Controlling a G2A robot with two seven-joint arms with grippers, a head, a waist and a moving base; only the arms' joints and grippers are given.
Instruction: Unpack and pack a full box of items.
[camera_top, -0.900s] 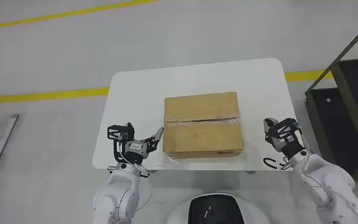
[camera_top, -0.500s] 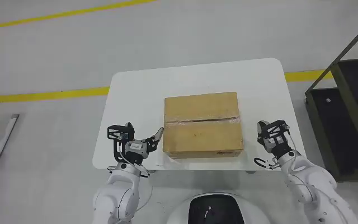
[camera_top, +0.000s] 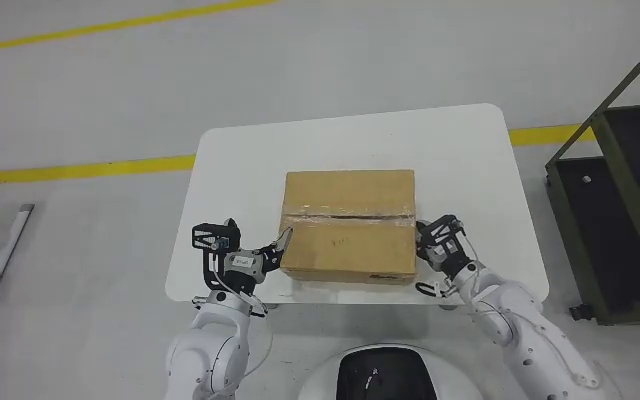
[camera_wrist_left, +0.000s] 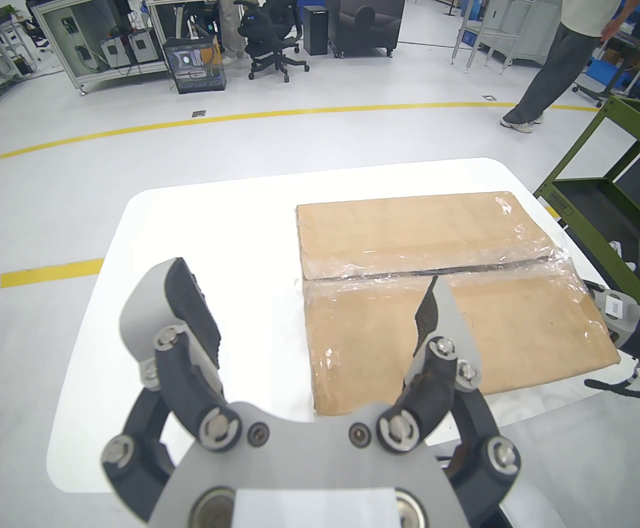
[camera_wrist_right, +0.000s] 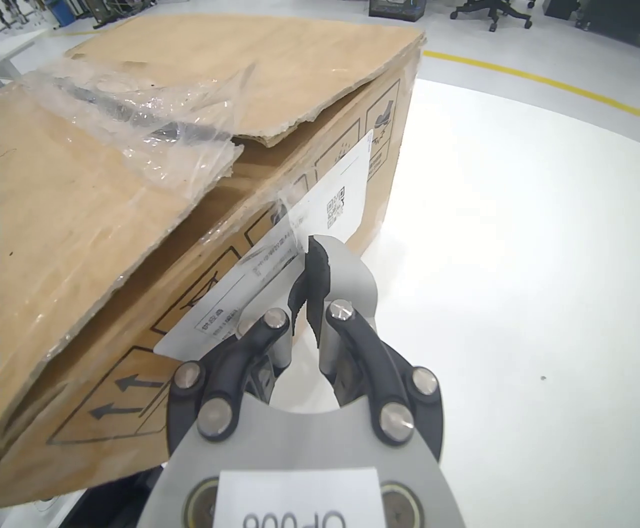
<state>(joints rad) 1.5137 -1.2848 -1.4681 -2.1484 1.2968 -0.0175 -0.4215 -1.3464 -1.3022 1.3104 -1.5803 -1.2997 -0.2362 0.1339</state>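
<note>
A brown cardboard box (camera_top: 350, 225) with its flaps taped under clear film stands in the middle of the white table (camera_top: 250, 170). My left gripper (camera_top: 258, 233) is open at the box's near left corner, and one finger (camera_top: 284, 238) touches or nearly touches that corner. In the left wrist view the gripper (camera_wrist_left: 307, 274) frames the box (camera_wrist_left: 425, 235) edge. My right gripper (camera_top: 424, 238) is shut and rests against the box's right side. In the right wrist view its tips (camera_wrist_right: 309, 267) lie by the white label (camera_wrist_right: 320, 210) on the box wall (camera_wrist_right: 100, 200).
A green metal cart (camera_top: 600, 170) stands on the floor beyond the table's right end. Bare table surface lies behind the box and to its left. The box's near side is close to the table's front edge.
My right arm has swung left from the table's right edge to the box's right side. The box has slid a little left and turned slightly. The left arm has not moved.
</note>
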